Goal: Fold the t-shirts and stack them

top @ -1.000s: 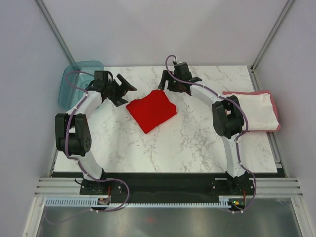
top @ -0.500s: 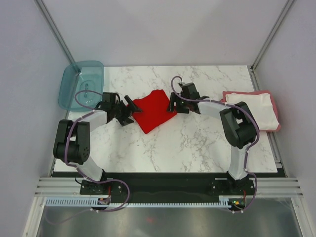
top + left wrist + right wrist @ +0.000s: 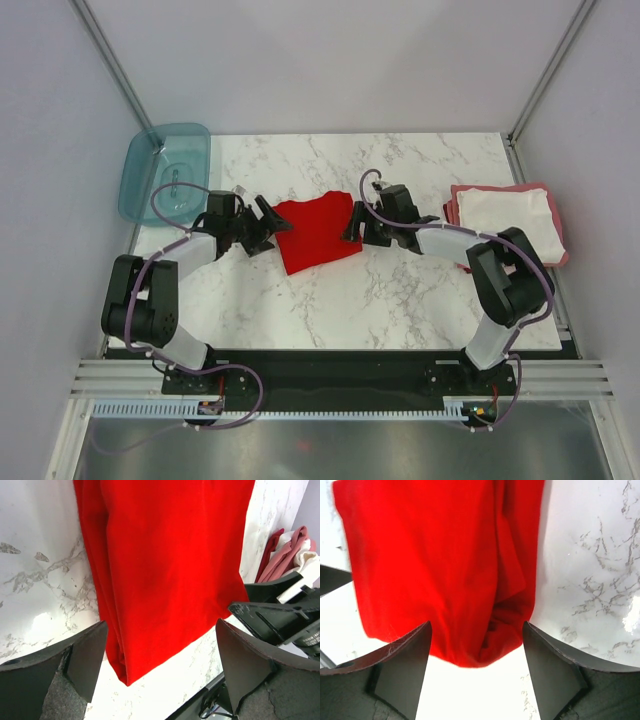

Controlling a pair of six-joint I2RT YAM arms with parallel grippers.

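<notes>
1. A folded bright red cloth t-shirt [image 3: 315, 232] lay mid-table on the white marbled tabletop [image 3: 400, 290].
2. The left gripper [image 3: 262, 226] was released, jaws spread at the shirt's left edge; the right gripper [image 3: 352, 223] stood likewise (opposite edge).
3. The small print [image 3: 311, 641] on the right gripper was unreadable.

Centre of the overhead view: a red t-shirt [image 3: 315, 232] of soft matt cloth, lightly creased, with faint fuzz at its edge. The table [image 3: 400, 300] has a glossy white marble-look top with grey veins. Upper left, a tub [image 3: 165, 175] of shiny translucent teal plastic. At right, a white t-shirt [image 3: 510, 225] and a pinkish-red t-shirt [image 3: 453, 208], both matt cloth. The left gripper [image 3: 161, 630] has matt black fingers [image 3: 250, 665] with a rough, grainy face
</notes>
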